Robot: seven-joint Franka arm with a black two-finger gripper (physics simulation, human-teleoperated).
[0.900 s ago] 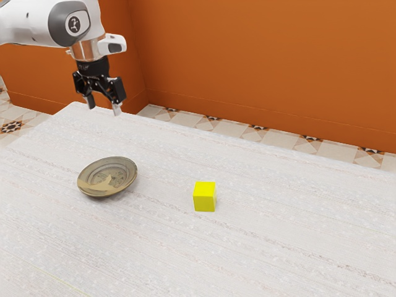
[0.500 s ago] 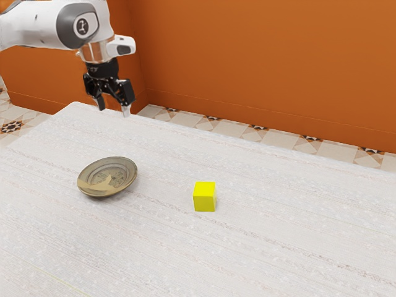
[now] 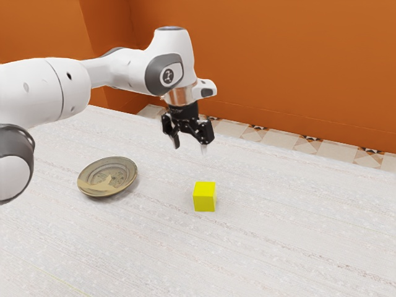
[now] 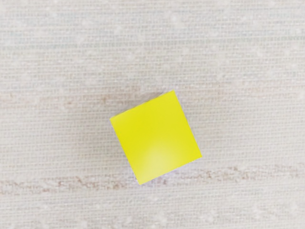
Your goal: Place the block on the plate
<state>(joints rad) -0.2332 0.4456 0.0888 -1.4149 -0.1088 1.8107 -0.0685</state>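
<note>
Block [image 3: 205, 197] is on the desk [image 3: 272, 247], flat on its base, nothing touching it. End effector [image 3: 190, 149] hangs above it, fingers apart, nothing between them. Plate [image 3: 107, 177] is on the same desk, toward the exterior view's left, well apart from the block.

Step in hand, my read: line up and go down for the grasp. In the wrist view the block's edges run skewed to the view, so I'd yaw the wrist until the pads are parallel to two opposite faces. Fix that before descending; pads meeting corners would spin the block or grip it badly. Can't judge centring over the block well from this angle, so trim XY on the way down. Keep the spread wide, come down vertical, tips either side, about mid-height, clear of the desk. Close evenly, then lift straight. Carry high enough to clear the plate's rim.
</note>
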